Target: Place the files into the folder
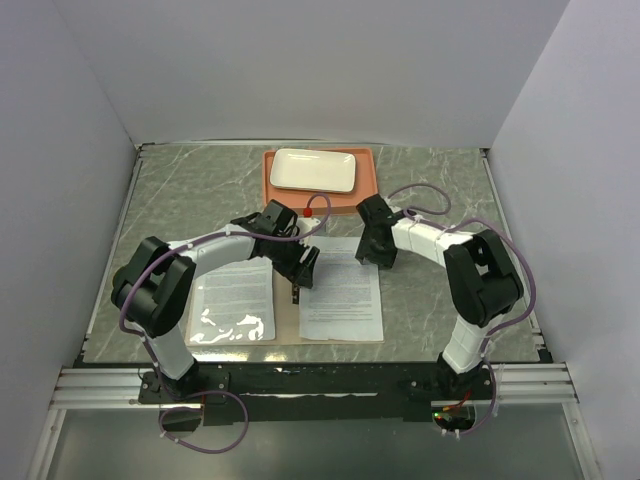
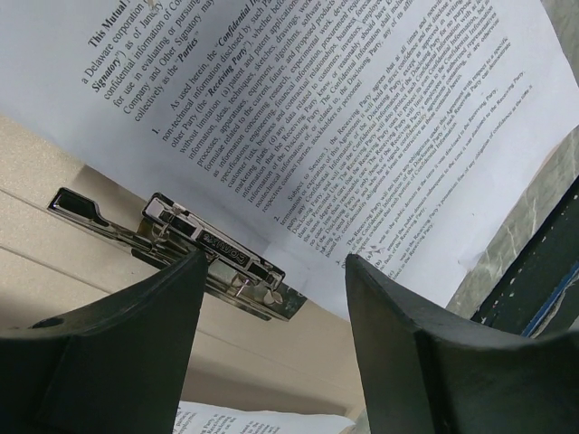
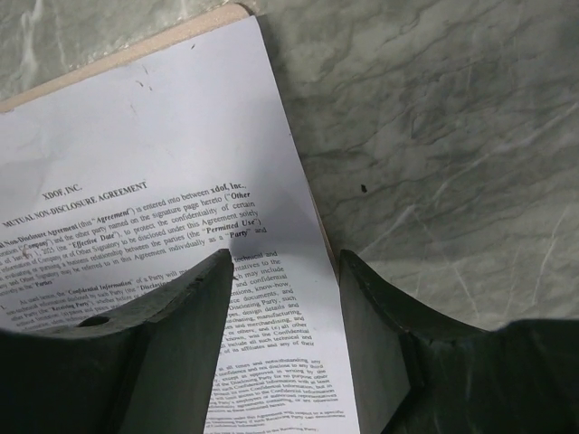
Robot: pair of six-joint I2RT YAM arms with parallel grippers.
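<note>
The tan folder (image 1: 290,335) lies open flat on the table. One printed sheet (image 1: 235,295) lies on its left half under the glossy pocket. The other sheet (image 1: 343,290) lies on its right half. My left gripper (image 1: 300,272) hovers open over the spine. In the left wrist view its jaws (image 2: 276,271) straddle the end of the metal clip (image 2: 181,240), with the right sheet (image 2: 317,117) beyond and bare folder (image 2: 271,353) below. My right gripper (image 1: 375,255) is open and empty over the right sheet's far right corner (image 3: 172,181), by the folder's edge (image 3: 118,54).
An orange tray (image 1: 368,185) holding a white rectangular plate (image 1: 313,170) stands at the back, just behind both grippers. Grey marble tabletop (image 3: 434,136) shows right of the folder. White walls enclose the table on three sides.
</note>
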